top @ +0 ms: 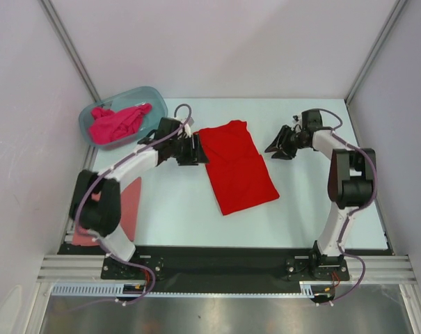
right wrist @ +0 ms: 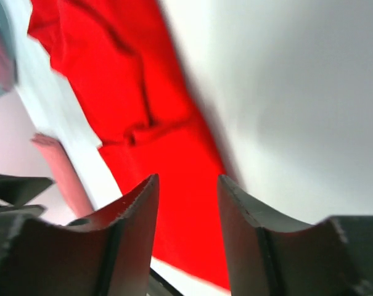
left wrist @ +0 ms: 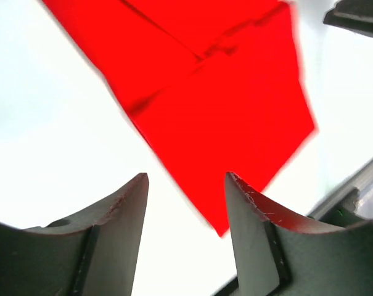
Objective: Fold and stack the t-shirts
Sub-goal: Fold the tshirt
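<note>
Left gripper [left wrist: 186, 182]: dark fingers parted with nothing between them, set at the left edge of the red t-shirt [top: 236, 167], near its upper corner. They do not touch the cloth.

Right gripper [right wrist: 187, 182]: fingers likewise parted and holding nothing, standing clear of the shirt's right side, over the table [top: 314, 209].

Red t-shirt: folded into a long panel and lying flat in the middle of the table. It sits on a slant, upper end toward the back wall, lower end angled toward the right arm's base. A few creases cross its upper half.

Salmon-pink t-shirt [top: 130, 205]: flat at the table's near left edge, partly hidden beneath the left arm's elbow.

Magenta t-shirt [top: 116, 124]: crumpled in a heap inside the blue-grey tub [top: 159, 104], one fold reaching toward the rim.

Tub: at the far left corner of the table, just behind the left gripper.
</note>
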